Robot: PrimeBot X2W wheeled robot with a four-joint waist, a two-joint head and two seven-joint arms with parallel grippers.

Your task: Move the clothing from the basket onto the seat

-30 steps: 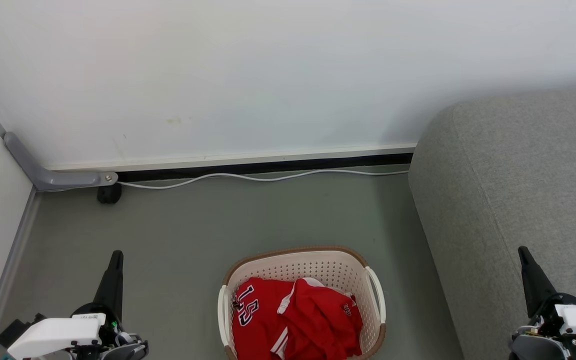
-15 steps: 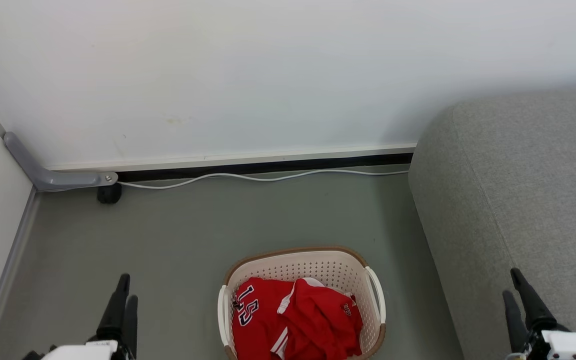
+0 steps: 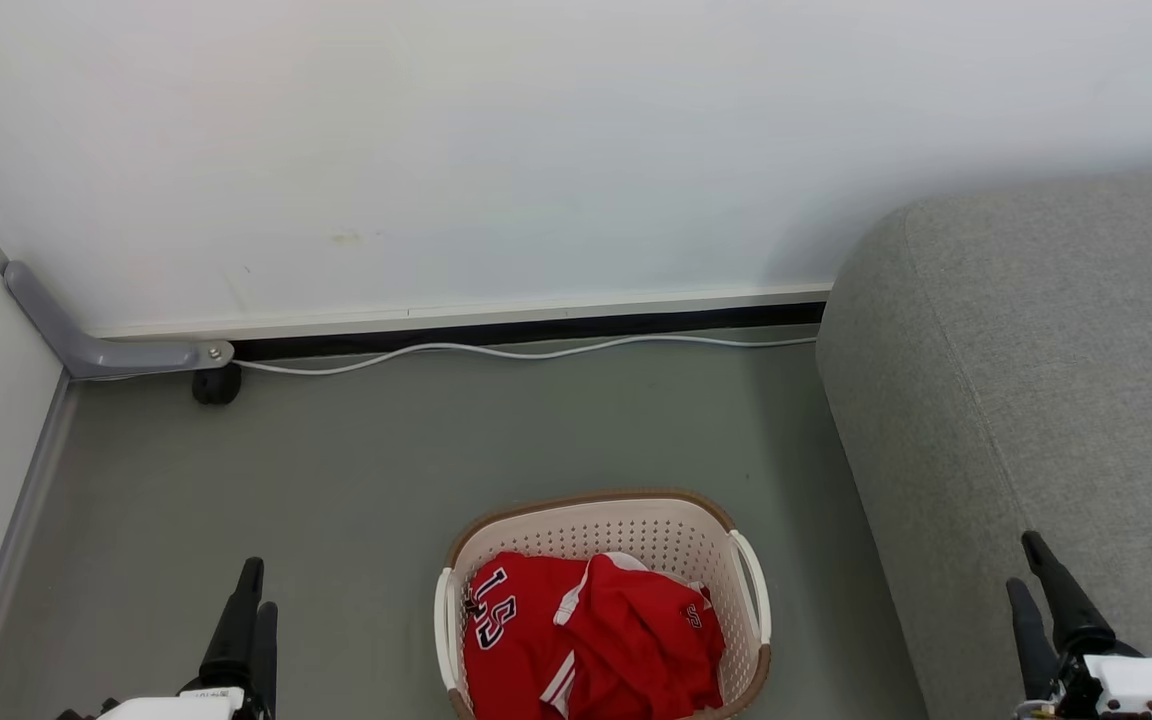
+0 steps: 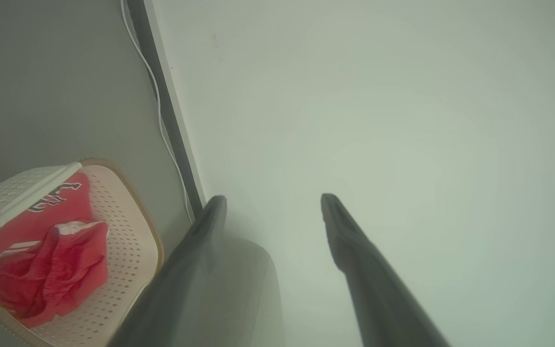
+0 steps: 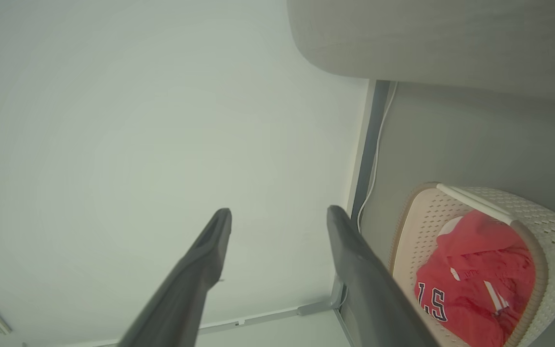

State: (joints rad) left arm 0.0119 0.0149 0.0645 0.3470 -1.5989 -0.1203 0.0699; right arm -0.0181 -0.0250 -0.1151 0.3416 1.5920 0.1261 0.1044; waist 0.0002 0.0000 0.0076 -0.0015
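My left gripper [image 4: 273, 197] stood open, its two dark fingers [image 4: 374, 279] well apart with the white wall [image 3: 536, 150] behind the gap, and it had hold of nothing. My right gripper [image 5: 279, 210] was the same: fingers spread, nothing between them, nothing touched. From the head camera both sat at the bottom edge, the left one low on my left over the floor [image 3: 386, 470], the right one low on my right in front of the seat [image 3: 1036, 350], fingers pointing up the picture.

The clothing [image 3: 596, 640] lay in the basket [image 3: 626, 535], a crumpled red heap with white trim. The piece on my left side showed dark, white-edged numerals, and a second piece was bunched beside it towards my right. The basket stood on the grey-green floor between my two grippers, apart from both, with its brown rim on top and a white handle at each side. The seat rose near the basket on my right, a strip of floor between them, its rounded grey end reaching towards the wall. A white cable [image 3: 496, 353] ran along the foot of the wall, well apart from the basket.
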